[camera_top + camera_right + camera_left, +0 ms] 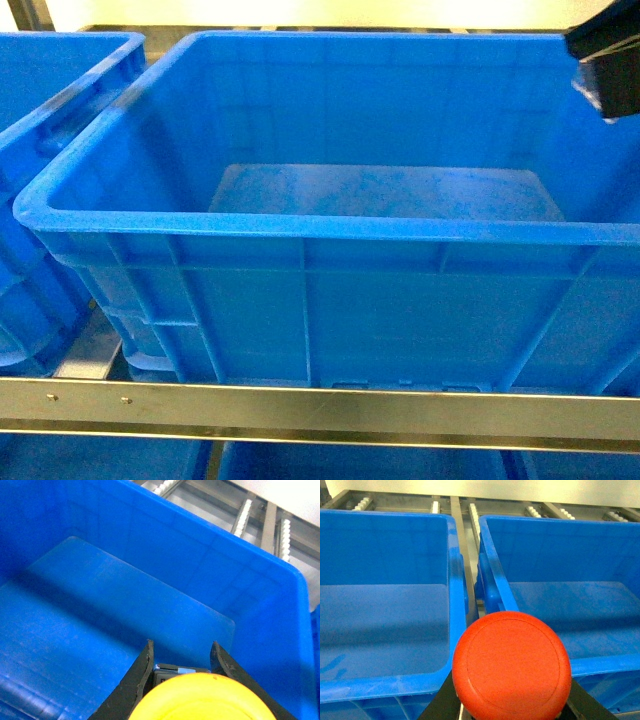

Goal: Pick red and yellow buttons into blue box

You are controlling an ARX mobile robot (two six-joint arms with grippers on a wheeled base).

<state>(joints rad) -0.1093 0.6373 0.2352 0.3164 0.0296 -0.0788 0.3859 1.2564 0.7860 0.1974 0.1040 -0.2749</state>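
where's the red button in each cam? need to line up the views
Head: not in view; only the blue box and a dark gripper part at top right.
Left wrist: red button fills bottom centre, between the left gripper fingers, above the gap between two crates.
Right wrist: not in view; a yellow button sits there instead.
Shared landmark: the blue box's rolled rim.

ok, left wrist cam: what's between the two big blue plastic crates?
A narrow gap showing a metal rack rail, with white rollers at its far end. The left crate and right crate don't touch. The red round-capped button sits in front, near the gap.
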